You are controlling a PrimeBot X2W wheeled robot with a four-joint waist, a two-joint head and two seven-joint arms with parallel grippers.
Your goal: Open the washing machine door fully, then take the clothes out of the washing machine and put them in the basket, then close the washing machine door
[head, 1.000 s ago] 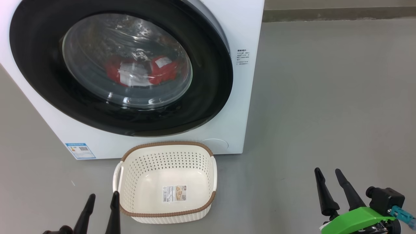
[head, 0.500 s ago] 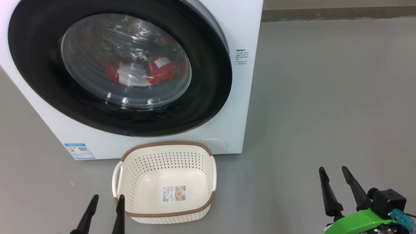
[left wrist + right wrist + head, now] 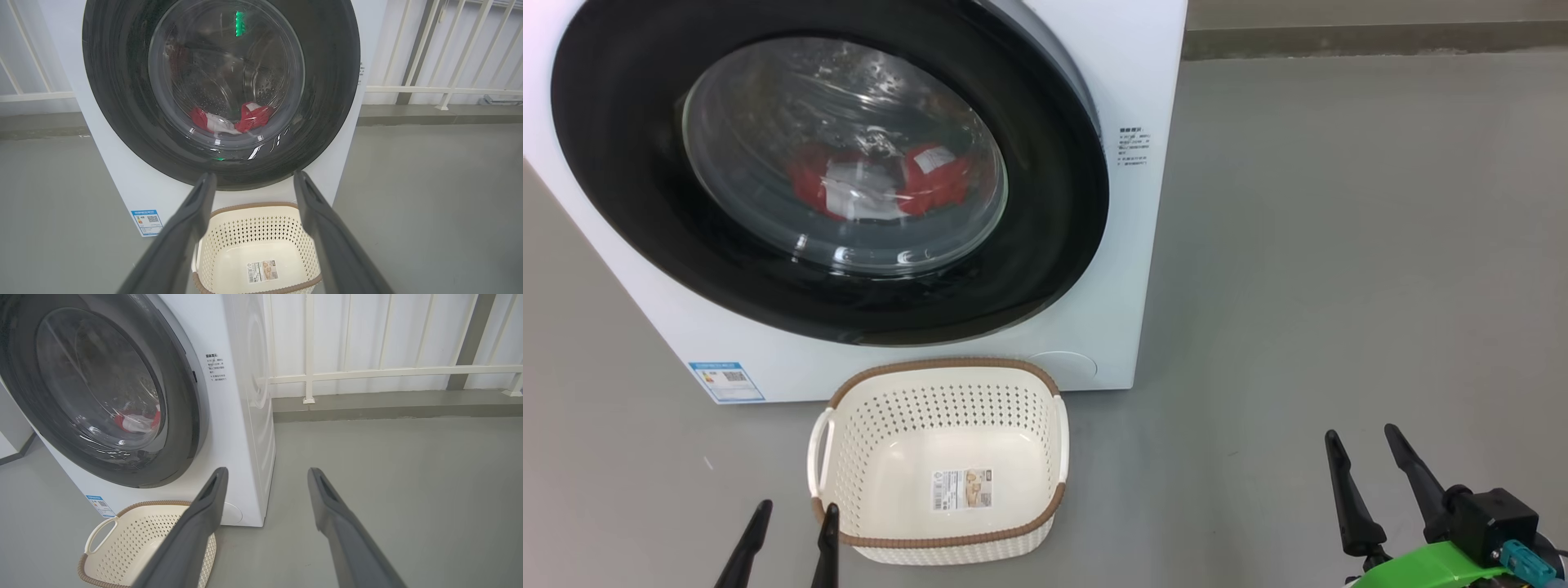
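Note:
The white washing machine point(image 3: 1127, 73) stands ahead with its door point(image 3: 629, 204) lying flat against the front, black rim around clear glass. Through the glass I see the red and white clothes point(image 3: 882, 184) at the drum's bottom, as in the left wrist view, clothes point(image 3: 253, 116). The cream basket point(image 3: 890, 408) sits on the floor just before the machine, with nothing in it but a label. My left gripper point(image 3: 797, 510) is open beside the basket's left front corner, and the left wrist view has it point(image 3: 254, 175) aimed at the door's lower rim. My right gripper point(image 3: 1362, 434) is open over bare floor at the right.
Grey floor point(image 3: 1339, 245) stretches open to the machine's right. A low kerb point(image 3: 388, 410) and white railing point(image 3: 367, 371) run behind. A blue sticker point(image 3: 725, 380) marks the machine's lower left corner.
Both grippers have drawn back a little toward the bottom edge and shifted slightly right. Door, clothes and basket have stayed put.

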